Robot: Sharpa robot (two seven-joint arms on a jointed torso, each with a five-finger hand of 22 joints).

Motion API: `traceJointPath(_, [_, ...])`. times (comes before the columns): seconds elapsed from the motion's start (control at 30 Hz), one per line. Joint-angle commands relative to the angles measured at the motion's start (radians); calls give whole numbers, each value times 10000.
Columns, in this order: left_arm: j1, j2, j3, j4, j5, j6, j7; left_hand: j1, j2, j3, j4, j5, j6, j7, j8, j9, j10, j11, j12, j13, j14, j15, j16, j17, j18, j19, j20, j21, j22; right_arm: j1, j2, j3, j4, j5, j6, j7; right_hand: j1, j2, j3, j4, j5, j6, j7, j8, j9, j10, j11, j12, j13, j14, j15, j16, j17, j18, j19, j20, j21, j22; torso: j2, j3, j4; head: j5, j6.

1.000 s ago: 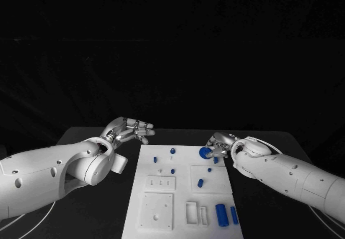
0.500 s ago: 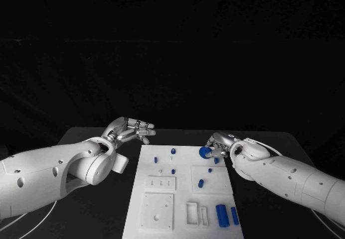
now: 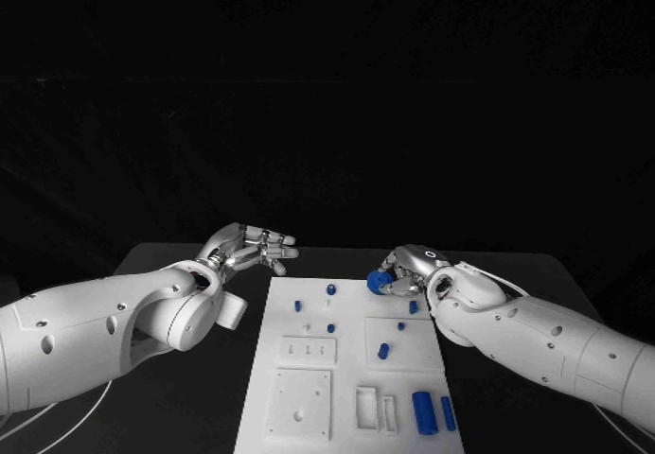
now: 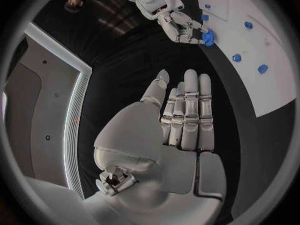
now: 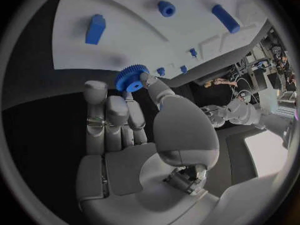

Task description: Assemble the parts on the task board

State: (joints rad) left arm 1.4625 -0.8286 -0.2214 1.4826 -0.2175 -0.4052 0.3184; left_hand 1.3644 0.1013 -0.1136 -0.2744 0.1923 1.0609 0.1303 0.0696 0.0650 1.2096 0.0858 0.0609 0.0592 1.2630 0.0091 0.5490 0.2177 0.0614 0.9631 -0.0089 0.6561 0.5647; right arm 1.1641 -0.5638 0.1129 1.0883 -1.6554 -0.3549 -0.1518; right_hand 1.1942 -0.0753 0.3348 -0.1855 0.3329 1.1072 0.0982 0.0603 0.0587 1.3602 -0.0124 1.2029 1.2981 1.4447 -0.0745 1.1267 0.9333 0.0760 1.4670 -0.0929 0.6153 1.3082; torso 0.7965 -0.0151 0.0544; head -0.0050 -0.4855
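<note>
- Task board [image 3: 348, 374]: the white plate lies on the black bench [image 3: 191, 378] between the two arms, with small blue parts [image 3: 426, 411] lying and standing on it.
- Blue gear [image 5: 131, 78]: pinched between thumb and fingertips of the right robot hand [image 3: 398, 270], at the board's far right corner.
- Right robot hand: closed around the gear, the other fingers lying close together.
- Left robot hand [image 3: 253, 248]: holds nothing, fingers stretched out side by side, beside the board's far left corner and apart from it.
</note>
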Motion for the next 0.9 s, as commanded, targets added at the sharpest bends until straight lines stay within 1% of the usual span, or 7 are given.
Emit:
traceJointPath(0.03, [10,25,7,-8,-33,40,101,77,-3,46,-9,-13,-40,13,-37,9,-53,5,-22,1,-57,22,26,-16,108,-11,17,-35,24,27,17,-1,296,-566,-384,-338,39,-80,100,88,-47,594,-230,14,59,27,-38,39,15,-10,-45,39,-11,-13,482,-78,41,30,7,0,9,52,7])
traceJointPath(0.23, [11,64,8,-39,-33,21,113,73,-7,60,-12,-12,-32,12,-36,9,-41,2,-22,1,-62,22,27,-15,107,-25,17,-30,50,91,125,-2,809,-871,-427,-504,58,-144,167,160,-44,590,-234,16,59,30,-39,32,15,1,-45,55,-3,-13,481,-79,47,41,4,-19,11,116,28])
traceJointPath(0.37, [12,93,8,-53,-34,9,113,73,-7,60,-12,-12,-32,12,-36,9,-41,2,-22,1,-62,22,27,-15,107,-25,17,-30,50,123,316,-12,1044,-1050,-399,-609,73,-184,224,224,-46,585,-233,16,58,33,-37,30,16,3,-47,60,-1,-15,482,-80,54,46,7,-7,7,153,40])
traceJointPath(0.5, [13,109,8,-59,-34,-10,110,73,-7,60,-12,-12,-32,12,-36,9,-41,2,-22,1,-62,22,27,-15,107,-25,17,-30,50,151,514,-79,1136,-1200,-367,-712,77,-224,265,278,-62,580,-231,17,59,30,-32,17,7,3,-43,55,-11,-17,481,-77,53,48,12,-15,6,161,54])
traceJointPath(0.63, [14,114,9,-57,-40,-39,122,90,3,82,-16,-14,19,-87,-32,10,-7,-29,-21,1,-72,13,30,-12,103,-37,13,-25,84,190,715,-204,1134,-1348,-319,-837,112,-287,345,358,-74,578,-231,17,58,27,-32,3,-3,4,-43,48,-20,-17,483,-76,49,50,16,-26,2,179,39])
traceJointPath(0.73, [15,122,10,-52,-44,-53,125,90,-1,82,-17,-16,30,-58,-35,10,3,-27,-21,1,-71,11,34,-10,101,-42,8,-24,91,215,907,-330,1051,-1438,-267,-889,111,-299,352,375,-103,561,-224,15,56,25,-25,-1,-7,3,-39,47,-23,-20,481,-73,46,51,18,-20,-1,200,46])
traceJointPath(0.9, [16,170,10,-39,-49,-45,127,87,-3,82,-15,-16,50,-18,-35,9,27,-24,-21,1,-76,12,35,-8,98,-47,7,-23,101,215,1229,-595,772,-1534,-286,-898,134,-311,402,384,-116,498,-206,18,54,16,-11,-16,-19,2,-39,47,-23,-17,482,-74,35,50,68,-12,75,187,66])
